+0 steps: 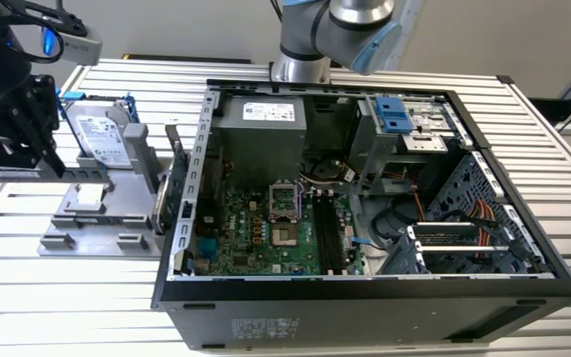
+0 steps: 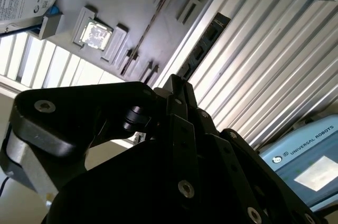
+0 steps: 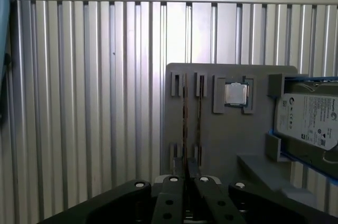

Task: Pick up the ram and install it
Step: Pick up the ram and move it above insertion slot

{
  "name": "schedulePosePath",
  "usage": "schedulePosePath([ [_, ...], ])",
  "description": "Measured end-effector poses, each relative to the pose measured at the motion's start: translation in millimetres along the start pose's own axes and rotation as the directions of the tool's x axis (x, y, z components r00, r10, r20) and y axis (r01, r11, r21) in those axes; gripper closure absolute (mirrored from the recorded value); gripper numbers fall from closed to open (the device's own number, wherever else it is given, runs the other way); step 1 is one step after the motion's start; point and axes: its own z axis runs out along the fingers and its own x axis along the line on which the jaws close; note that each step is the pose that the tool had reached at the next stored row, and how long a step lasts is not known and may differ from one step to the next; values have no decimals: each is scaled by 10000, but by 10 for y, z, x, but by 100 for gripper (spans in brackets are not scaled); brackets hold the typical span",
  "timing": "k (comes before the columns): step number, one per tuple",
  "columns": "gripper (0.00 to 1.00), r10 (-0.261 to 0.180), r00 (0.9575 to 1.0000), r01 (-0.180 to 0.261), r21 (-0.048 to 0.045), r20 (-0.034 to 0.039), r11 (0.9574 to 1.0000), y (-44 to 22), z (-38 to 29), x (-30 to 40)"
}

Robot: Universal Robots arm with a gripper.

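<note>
Pickup done, install outstanding.
Long thin dark ram stick (image 3: 185, 115) is held in your closed jaws above grey slotted holder (image 3: 232, 145).

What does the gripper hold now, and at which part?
It holds a ram stick; at which part cannot be told. The ram is raised above the gray holder.

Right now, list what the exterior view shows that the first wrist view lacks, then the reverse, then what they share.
The exterior view adds the open computer case and the motherboard inside it. The first wrist view adds a close look at the ram, edge-on in the gripper. Both share the gray holder, the hard drive and the gripper.
</note>
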Motion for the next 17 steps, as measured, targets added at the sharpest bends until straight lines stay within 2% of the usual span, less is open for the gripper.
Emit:
schedulePosePath([
  [12, 100, 2, 10000, -2, -1, 0, 10000, -7, -110, -2],
  [17, 100, 2, 10000, -2, 0, 2, 10000, -7, -124, -3],
])
